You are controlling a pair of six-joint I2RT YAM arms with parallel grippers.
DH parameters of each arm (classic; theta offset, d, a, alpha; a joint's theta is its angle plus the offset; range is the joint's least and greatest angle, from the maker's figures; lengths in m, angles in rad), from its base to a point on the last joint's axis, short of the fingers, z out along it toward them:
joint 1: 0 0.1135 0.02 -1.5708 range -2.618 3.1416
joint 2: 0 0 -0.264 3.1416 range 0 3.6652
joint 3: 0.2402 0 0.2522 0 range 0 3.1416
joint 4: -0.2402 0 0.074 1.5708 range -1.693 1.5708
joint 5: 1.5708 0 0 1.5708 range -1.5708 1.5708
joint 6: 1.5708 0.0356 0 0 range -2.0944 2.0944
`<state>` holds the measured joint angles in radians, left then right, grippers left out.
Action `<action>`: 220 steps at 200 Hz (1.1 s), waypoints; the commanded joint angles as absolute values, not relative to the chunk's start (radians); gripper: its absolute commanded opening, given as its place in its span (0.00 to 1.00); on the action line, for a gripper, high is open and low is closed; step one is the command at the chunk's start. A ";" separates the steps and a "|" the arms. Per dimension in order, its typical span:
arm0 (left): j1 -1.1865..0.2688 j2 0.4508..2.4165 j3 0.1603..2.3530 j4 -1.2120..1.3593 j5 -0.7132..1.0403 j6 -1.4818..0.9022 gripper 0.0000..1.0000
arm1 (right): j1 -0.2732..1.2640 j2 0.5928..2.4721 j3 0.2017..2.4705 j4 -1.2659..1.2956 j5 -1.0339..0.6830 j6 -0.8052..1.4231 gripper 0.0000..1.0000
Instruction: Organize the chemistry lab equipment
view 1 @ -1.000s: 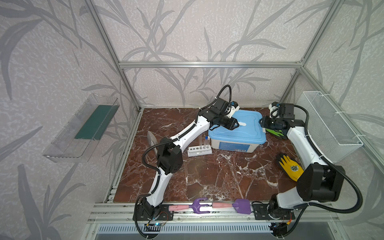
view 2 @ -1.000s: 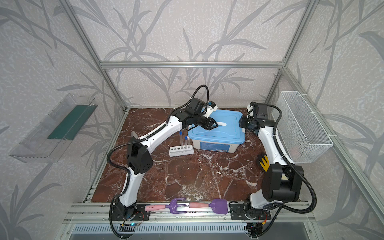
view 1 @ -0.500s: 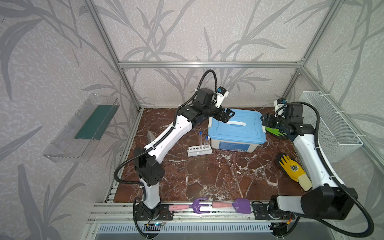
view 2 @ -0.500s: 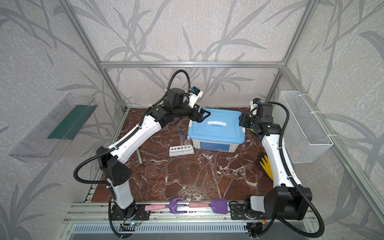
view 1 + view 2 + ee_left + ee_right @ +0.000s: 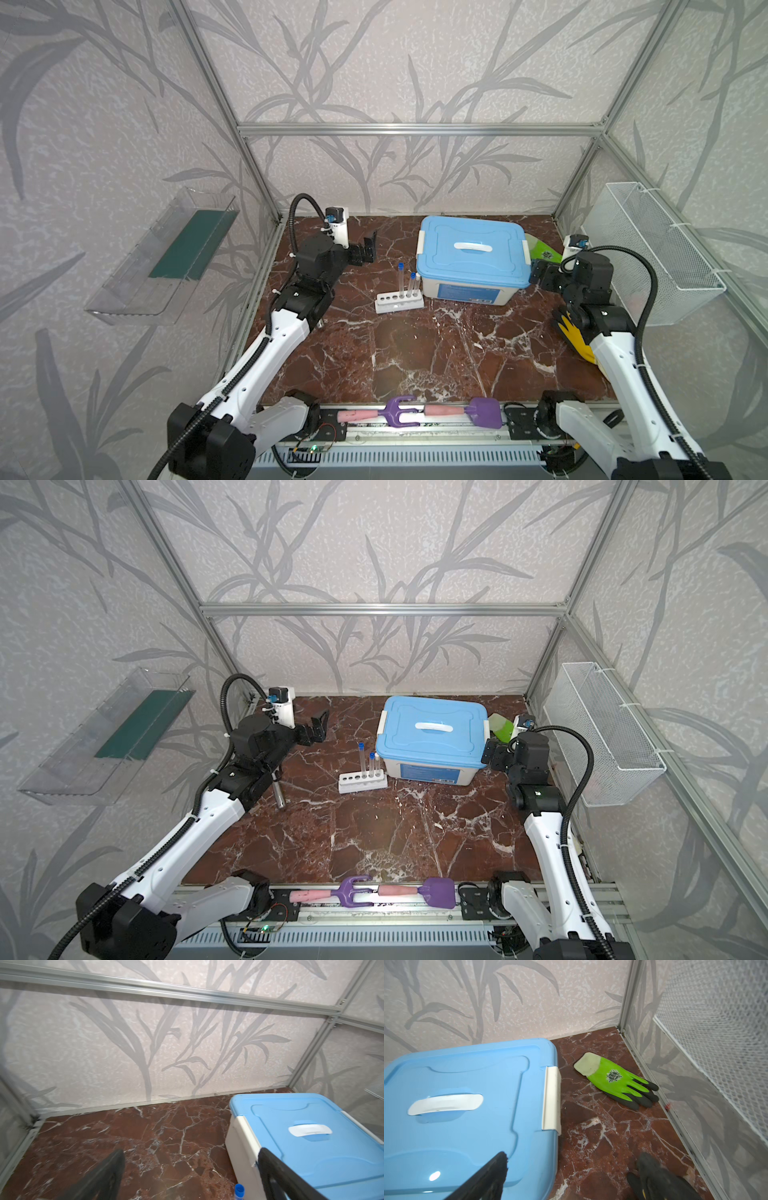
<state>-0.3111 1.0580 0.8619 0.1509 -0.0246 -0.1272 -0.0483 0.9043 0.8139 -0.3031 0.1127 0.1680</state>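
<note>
Both arms share one build: the left arm (image 5: 276, 338) and the right arm (image 5: 615, 374) have glossy white links dotted with small dark screw holes, joined by boxy black joints that carry a tiny white logo. A ribbed black cable (image 5: 300, 203) loops over each wrist. White camera blocks (image 5: 337, 227) with blue fittings sit above the matt black left hand (image 5: 369, 249) and right hand (image 5: 538, 272).
</note>
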 commanded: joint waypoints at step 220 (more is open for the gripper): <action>-0.062 1.462 0.248 1.110 -0.375 -0.029 0.99 | 0.054 1.177 0.270 0.632 0.272 0.041 0.98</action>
